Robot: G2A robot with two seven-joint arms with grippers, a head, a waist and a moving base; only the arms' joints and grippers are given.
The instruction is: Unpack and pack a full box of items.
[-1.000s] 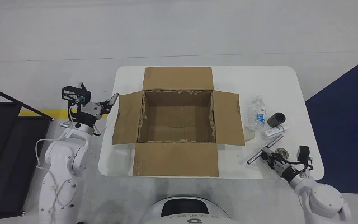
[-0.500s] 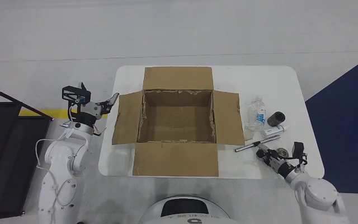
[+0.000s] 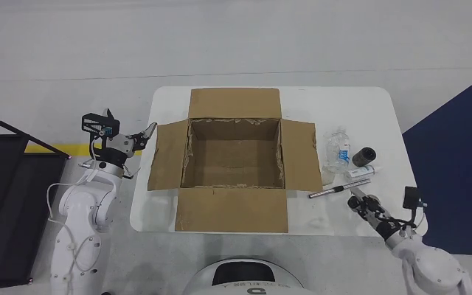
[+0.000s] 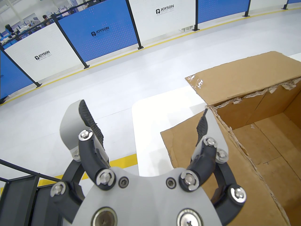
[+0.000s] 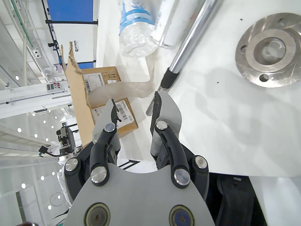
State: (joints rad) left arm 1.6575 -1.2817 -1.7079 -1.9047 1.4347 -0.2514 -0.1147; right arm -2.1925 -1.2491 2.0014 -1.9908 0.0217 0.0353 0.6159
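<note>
The right gripper (image 5: 134,98) hangs released, its two fingers parted around bare air, low over the near right part of the table (image 3: 354,103). Its own wrist view gives the detail: one chrome rod (image 5: 197,24) with a black band around its middle, lying by the fingertips, so close to one pad that touching cannot be told; one round metal flange (image 5: 268,52) with bolt holes, lying flat and apart from the rod; one white tube (image 5: 172,12) alongside the rod; and one clear plastic bottle (image 5: 136,22) on its side against the tube. The top view adds one dark cylinder (image 3: 363,157) beyond the tube, and sets the whole group to the right of the box (image 3: 232,158), which stands in the middle of the table with all four flaps (image 3: 232,210) folded out flat and its cardboard floor showing. The left gripper (image 4: 142,108) is likewise spread wide and holds nothing; it is off the table's left edge, just beside the box's left flap, and its wrist view looks over torn paper edging along the box's rim
</note>
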